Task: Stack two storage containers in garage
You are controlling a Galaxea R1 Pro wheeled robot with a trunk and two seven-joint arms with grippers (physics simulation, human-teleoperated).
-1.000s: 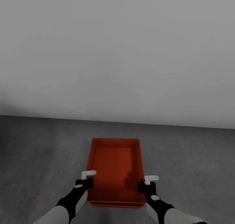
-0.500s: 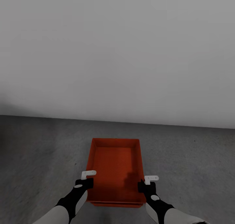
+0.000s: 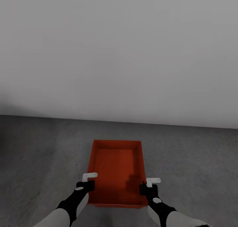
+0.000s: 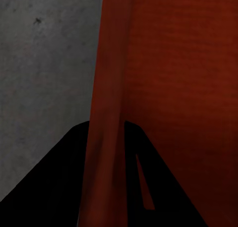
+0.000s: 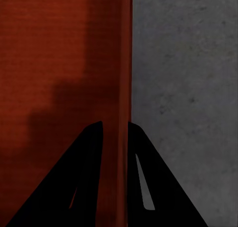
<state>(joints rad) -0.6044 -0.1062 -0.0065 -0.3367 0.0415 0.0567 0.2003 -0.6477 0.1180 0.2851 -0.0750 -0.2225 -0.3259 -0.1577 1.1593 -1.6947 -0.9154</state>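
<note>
One red-orange storage container (image 3: 115, 167) sits low over the grey concrete garage floor (image 3: 191, 161), straight ahead of me with its long side pointing at the wall. My left gripper (image 3: 88, 184) is shut on its left wall (image 4: 106, 88), one dark finger on each side. My right gripper (image 3: 147, 185) is shut the same way on the right wall (image 5: 121, 78). The container is empty inside. The second container is hidden from view.
A plain white wall (image 3: 119, 55) rises a short way beyond the container's far end. Bare concrete (image 4: 44, 63) lies to the left of the box, and more of it (image 5: 188, 78) to the right.
The thin red lip seen under the container's near edge has gone from sight. The wall's base line sits slightly higher in the picture. Both grippers keep their hold.
</note>
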